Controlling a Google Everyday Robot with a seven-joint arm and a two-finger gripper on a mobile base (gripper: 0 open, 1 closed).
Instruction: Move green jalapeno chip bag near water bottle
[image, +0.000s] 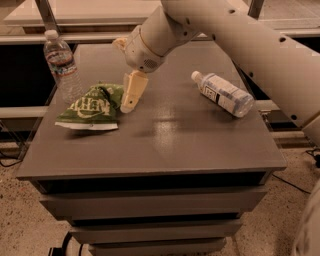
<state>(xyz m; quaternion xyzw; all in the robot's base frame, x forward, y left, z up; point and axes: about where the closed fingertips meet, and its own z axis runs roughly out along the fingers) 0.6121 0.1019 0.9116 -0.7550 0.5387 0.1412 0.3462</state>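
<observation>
Camera view: green jalapeno chip bag (92, 106) lies on counter (165, 145) just beside upright water bottle (61, 65), hand (131, 92) at bag's right edge, open, not holding it; best lift straight up, not dragging bag.

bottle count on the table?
2. The water bottle stands upright at the back left, beside the green jalapeno chip bag; a second bottle lies on its side at right. The gripper is just right of the bag.
</observation>
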